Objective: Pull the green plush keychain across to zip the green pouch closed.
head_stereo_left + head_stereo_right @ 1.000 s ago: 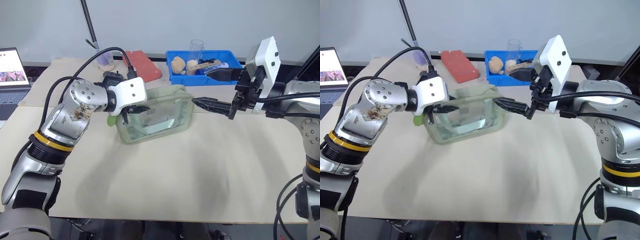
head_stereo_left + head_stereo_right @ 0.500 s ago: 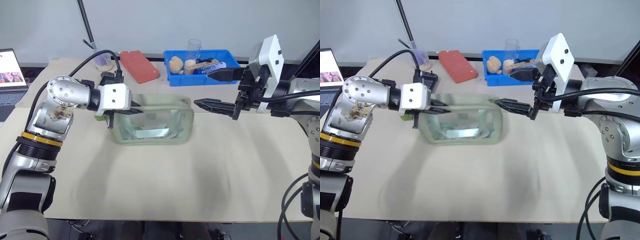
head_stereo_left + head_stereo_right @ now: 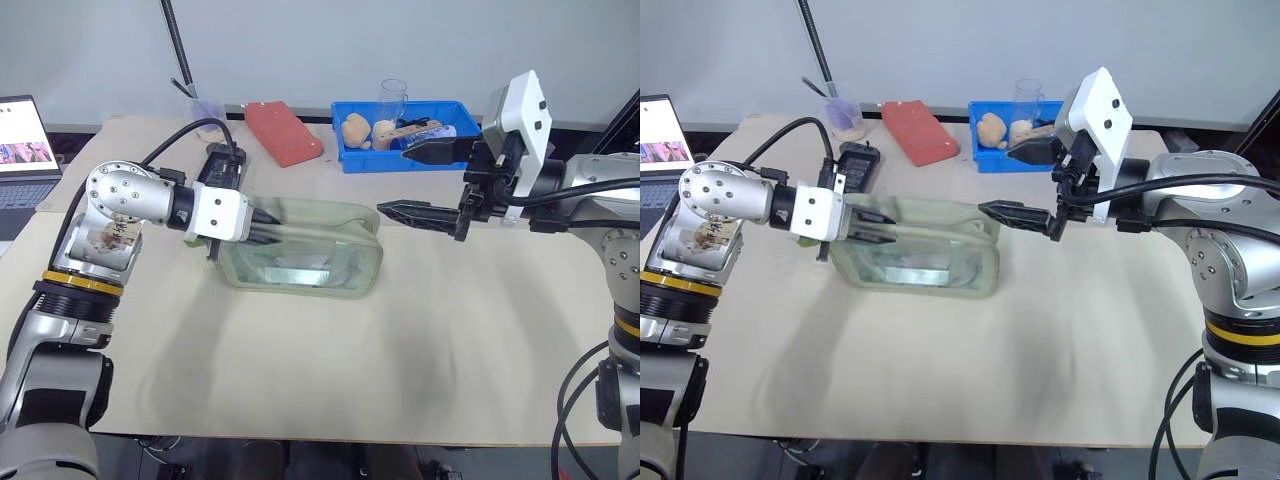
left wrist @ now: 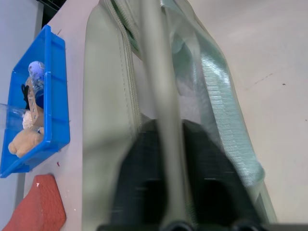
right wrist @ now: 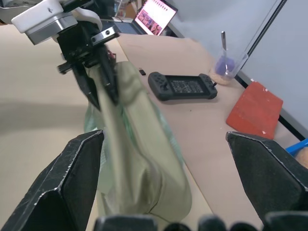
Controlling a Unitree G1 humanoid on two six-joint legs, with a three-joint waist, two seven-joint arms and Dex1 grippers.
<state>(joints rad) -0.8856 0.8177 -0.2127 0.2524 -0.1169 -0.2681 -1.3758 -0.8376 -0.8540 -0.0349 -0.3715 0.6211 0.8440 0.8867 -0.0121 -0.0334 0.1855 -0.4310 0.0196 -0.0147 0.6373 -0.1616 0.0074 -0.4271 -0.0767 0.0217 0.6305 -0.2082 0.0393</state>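
Two grippers are in play over the tan table (image 3: 420, 340), so let's take them in turn. Left of centre in the head view, the left gripper (image 3: 270, 227) reaches sideways into the near end of the green pouch (image 3: 320, 262). Its black fingers (image 5: 90, 90) stand partway apart, one on each side of the pouch's raised top edge. Whether they actually press the fabric, I cannot tell from here. The pouch itself stands upright at the middle of the table, its long side running left to right, with the clear window panel facing the camera.

Over to the right gripper (image 3: 392, 182), which hovers at centre right, jaws spread as wide as they go. It has nothing in its grasp and points toward the pouch's right end, just short of it.

Along the back, top centre, there's a blue bin (image 3: 455, 108) with a beige plush toy (image 3: 355, 128) inside. A red flat case (image 3: 285, 131) lies to its left, a black game controller (image 3: 857, 164) sits behind the pouch, and a laptop (image 3: 22, 140) sits at the far left edge.
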